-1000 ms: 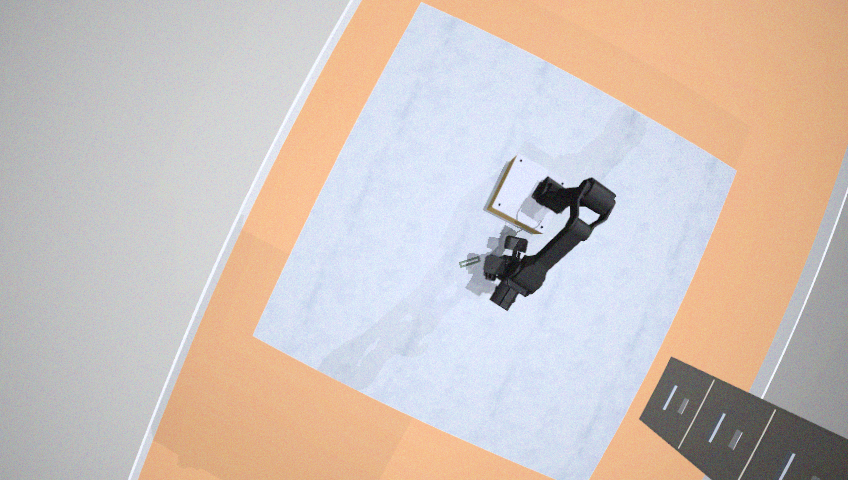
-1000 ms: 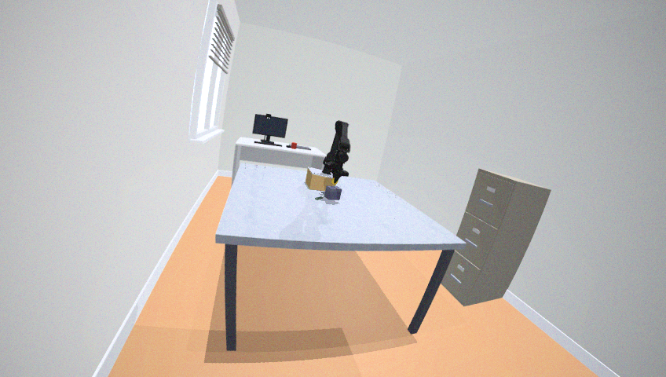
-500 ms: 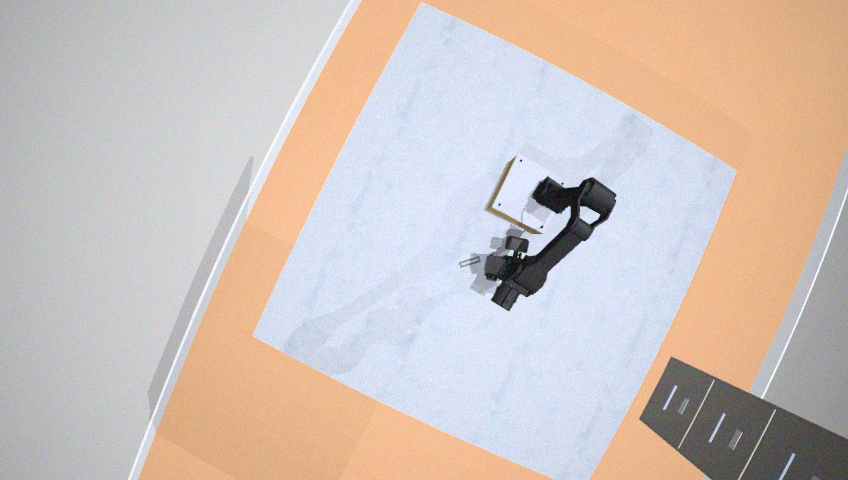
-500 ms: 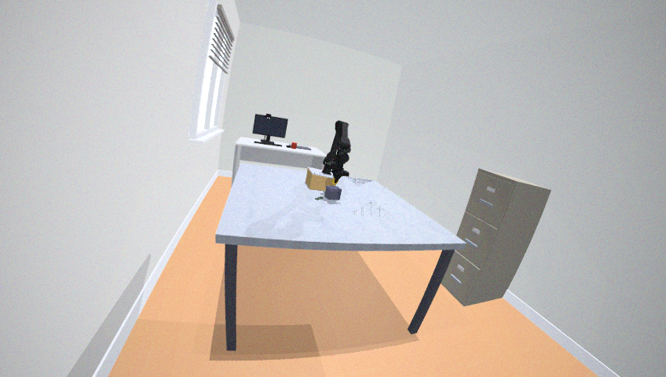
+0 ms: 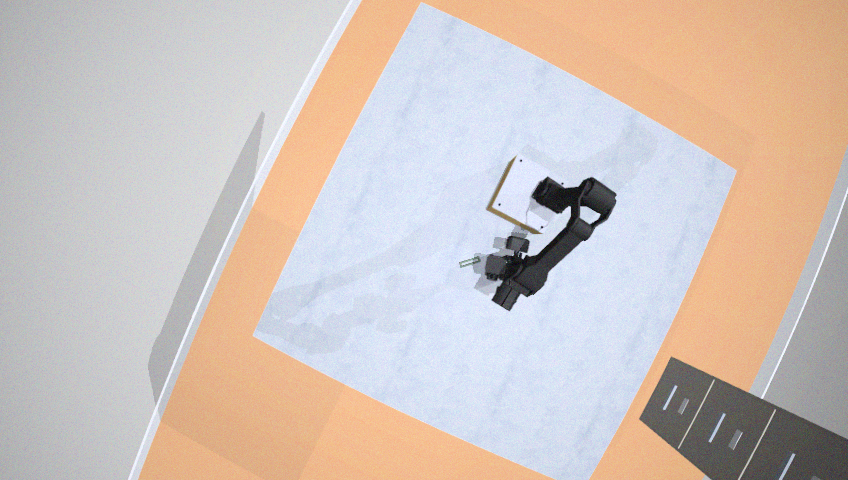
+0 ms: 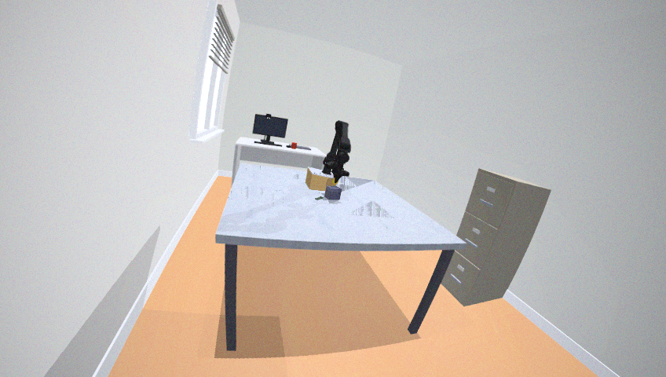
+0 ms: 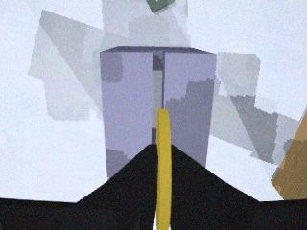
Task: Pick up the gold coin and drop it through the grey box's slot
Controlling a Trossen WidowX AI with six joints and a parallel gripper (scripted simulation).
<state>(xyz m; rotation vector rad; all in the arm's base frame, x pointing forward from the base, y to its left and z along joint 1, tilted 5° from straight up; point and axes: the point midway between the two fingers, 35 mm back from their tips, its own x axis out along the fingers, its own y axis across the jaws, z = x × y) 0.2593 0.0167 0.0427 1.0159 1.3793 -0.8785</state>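
One coin (image 6: 333,181) (image 7: 163,168) pinched edge-on in nearly closed gripper (image 6: 335,179) (image 7: 160,153), above box (image 6: 332,192) (image 7: 127,105). Slight sideways offset from slot (image 7: 157,91) could catch rim, twisting coin or shoving box.

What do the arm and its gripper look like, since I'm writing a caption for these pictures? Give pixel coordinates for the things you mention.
The arm (image 5: 556,252) (image 6: 342,140) is black all over, with chunky rounded joint housings and slimmer links, one of them framing an opening. The gripper's (image 7: 163,146) two fingers are also black, broad at the base and tapering to narrow tips. I can make out no cables or markings.
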